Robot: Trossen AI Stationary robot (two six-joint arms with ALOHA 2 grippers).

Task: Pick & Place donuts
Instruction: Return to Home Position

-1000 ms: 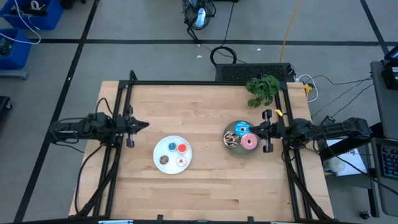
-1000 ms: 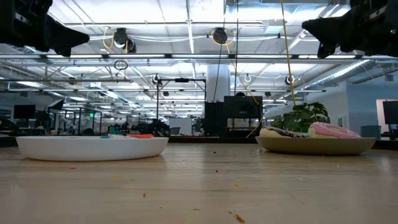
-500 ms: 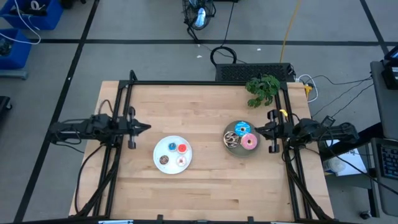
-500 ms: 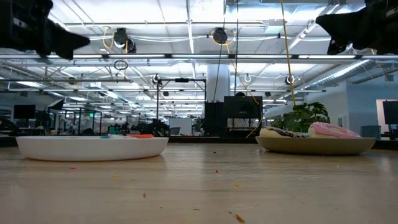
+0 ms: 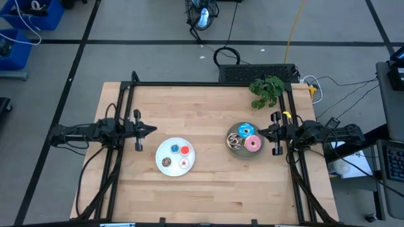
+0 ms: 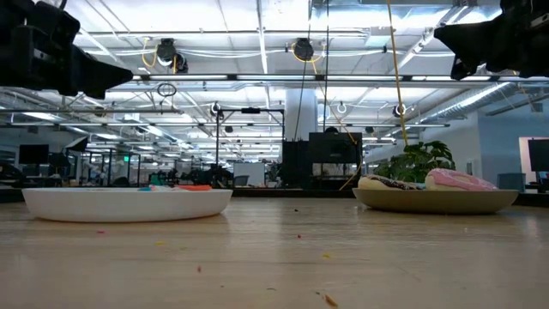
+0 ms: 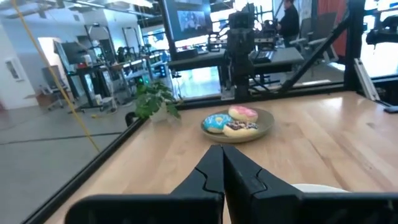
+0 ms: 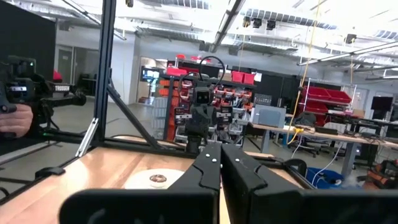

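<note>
**All seven donuts plated, both claws pinched shut on nothing**

From where I stand, the white plate (image 5: 160, 153) is the thing to steer by. Four tiny donuts lie on it, close together: blue (image 5: 175, 149), red (image 5: 185, 151), brown (image 5: 166, 162) and cream (image 5: 184, 163). To its right, well apart, sits the gray plate (image 5: 243, 155) with the three larger rings bunched together: blue sprinkled (image 5: 245, 130), pink (image 5: 253, 144) and brown-white (image 5: 235, 141).

The left gripper (image 5: 149, 130) hangs in the air near the white plate's left rear side, its fingers pressed together and carrying nothing. The right gripper (image 5: 260, 131) hovers past the gray plate, on the side away from the white plate, likewise closed and empty. Both look parked, so I'd call the sorting finished.

These rings look like light toys, probably firm with a smooth, slightly slick glaze. Were one to be lifted again, I'd come straight down and pinch across one side of the ring, one finger through the hole. The tiny ones are crowded, so a narrow opening would spare the neighbours, and a hard squeeze could flick one away.
</note>
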